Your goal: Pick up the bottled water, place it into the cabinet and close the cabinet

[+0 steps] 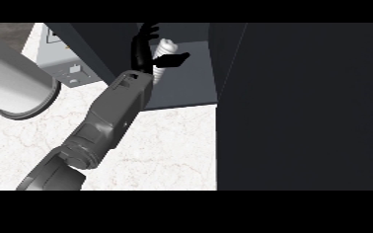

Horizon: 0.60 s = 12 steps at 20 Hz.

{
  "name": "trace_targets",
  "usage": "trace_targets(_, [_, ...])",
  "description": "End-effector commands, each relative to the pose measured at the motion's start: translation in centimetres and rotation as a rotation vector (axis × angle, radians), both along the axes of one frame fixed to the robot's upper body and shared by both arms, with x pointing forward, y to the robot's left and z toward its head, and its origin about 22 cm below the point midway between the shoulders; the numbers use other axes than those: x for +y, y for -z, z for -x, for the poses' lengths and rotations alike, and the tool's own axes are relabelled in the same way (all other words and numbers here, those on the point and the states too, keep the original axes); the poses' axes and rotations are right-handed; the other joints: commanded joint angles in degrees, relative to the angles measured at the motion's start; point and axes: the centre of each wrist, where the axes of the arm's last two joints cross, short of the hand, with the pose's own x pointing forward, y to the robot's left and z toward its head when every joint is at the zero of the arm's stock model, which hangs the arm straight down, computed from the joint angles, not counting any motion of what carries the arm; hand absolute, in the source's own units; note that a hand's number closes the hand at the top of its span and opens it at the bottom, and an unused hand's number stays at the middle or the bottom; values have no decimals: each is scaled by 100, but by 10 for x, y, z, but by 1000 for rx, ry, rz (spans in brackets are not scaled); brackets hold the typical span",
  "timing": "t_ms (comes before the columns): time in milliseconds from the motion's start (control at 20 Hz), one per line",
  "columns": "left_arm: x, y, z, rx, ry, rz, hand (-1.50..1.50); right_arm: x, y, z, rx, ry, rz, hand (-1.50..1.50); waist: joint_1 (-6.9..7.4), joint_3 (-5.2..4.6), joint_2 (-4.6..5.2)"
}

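The bottled water [167,46], white and ribbed, stands tilted inside the open cabinet on its grey floor [186,89]. My left hand [148,54] comes up from the lower left on its grey forearm [109,113] and lies against the bottle's left side. Its fingers [145,34] point up, nearly straight, and the thumb [173,59] sticks out to the right across the bottle's front. The hand hides the bottle's lower part. The dark cabinet door [291,108] stands open and fills the right of the view. My right hand does not show.
A large silvery round vessel [18,89] sits at the left edge. Behind it stands a grey appliance [69,61], beside the cabinet's dark left wall [98,49]. White marble counter [171,148] runs in front of the cabinet.
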Motion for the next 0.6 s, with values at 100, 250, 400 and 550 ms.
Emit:
trace_targets(100, [-7,-18,-8,-15,3,10,-150,0,-5,2,-21,-32,-51,-150,-50,1,3])
trace_targets(250, [-5,-19,-9,-55,87,16,-150,-1,-16,8,-14,-58,-41,-150,-111,-4,2])
trace_targets(400, [-22,-25,-7,-130,169,141,-150,1,-9,7,-1,-42,-55,-150,29,-5,-37])
trace_targets(550, [-11,-27,-9,-196,226,203,-150,-4,-8,7,-16,-53,-49,-150,62,-2,-44])
